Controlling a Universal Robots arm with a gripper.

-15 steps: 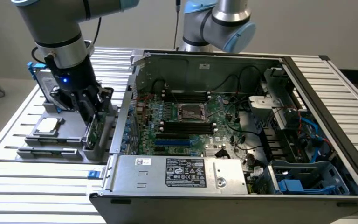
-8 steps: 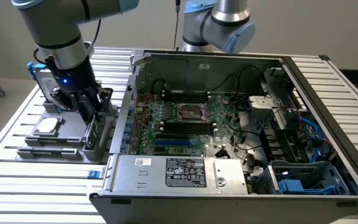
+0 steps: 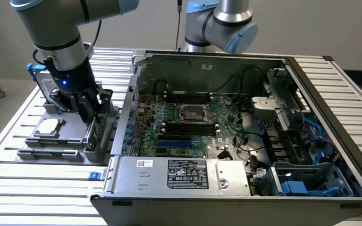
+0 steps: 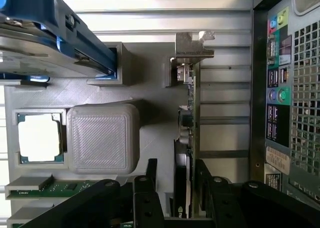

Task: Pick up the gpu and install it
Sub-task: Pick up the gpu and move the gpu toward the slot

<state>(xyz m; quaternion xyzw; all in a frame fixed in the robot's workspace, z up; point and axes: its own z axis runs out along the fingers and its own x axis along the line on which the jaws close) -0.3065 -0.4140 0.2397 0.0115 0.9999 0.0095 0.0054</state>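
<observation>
The gpu (image 3: 94,131) stands on edge in a slot of the grey holder (image 3: 55,153), at the exterior view's left beside the open computer case (image 3: 332,89). In the wrist view the gpu (image 4: 191,112) shows edge-on, green board with a silver end bracket (image 4: 192,46) at its far end. My gripper (image 3: 94,109) has come down over the card's top edge. Its black fingers (image 4: 151,170) stand on either side of the card. A strip of grey holder shows between one finger and the card, so the gripper (image 4: 176,165) is open and straddles the gpu.
The holder also carries a square silver processor chip (image 4: 40,138), a silver hard drive in a blue frame (image 4: 55,37) and memory sticks (image 4: 45,185). The case's motherboard (image 3: 193,122) lies exposed, with blue slots (image 3: 175,141). A second arm (image 3: 222,23) stands behind the case.
</observation>
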